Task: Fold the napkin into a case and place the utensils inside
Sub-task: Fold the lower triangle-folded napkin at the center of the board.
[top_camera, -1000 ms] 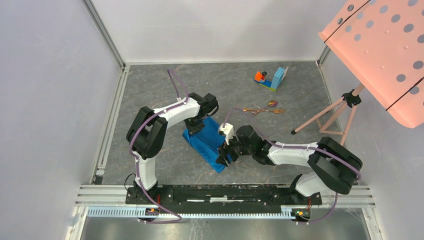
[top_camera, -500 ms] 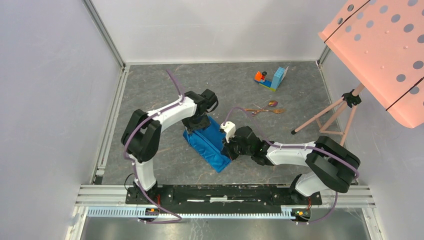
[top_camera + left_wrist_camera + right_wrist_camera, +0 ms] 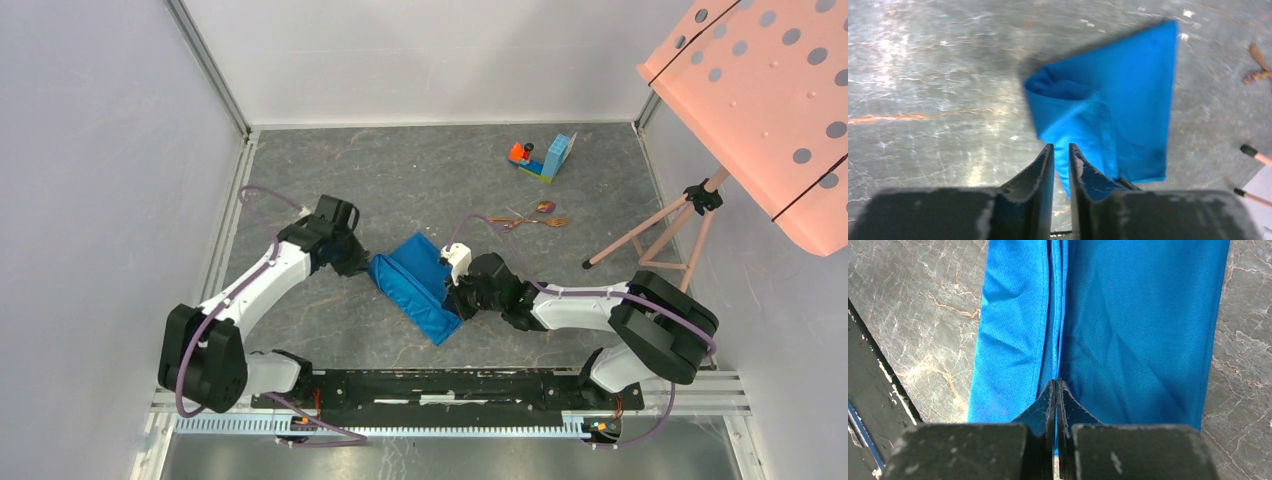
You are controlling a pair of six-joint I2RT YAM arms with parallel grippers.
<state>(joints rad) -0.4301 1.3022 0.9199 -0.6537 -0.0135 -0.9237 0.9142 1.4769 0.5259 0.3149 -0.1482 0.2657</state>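
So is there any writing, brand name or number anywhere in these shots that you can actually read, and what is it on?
None can be read.
The blue napkin, the toy blocks and the pink perforated panel show no print.
Small orange tags at the arm bases are too small to tell whether they carry text.

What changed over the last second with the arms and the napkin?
The left gripper let go of the far-left end of the napkin and swung away left, jaws slightly apart. The right gripper stayed at the near end and shut on the middle fold. The napkin stayed put; the utensils and toy blocks did not move.
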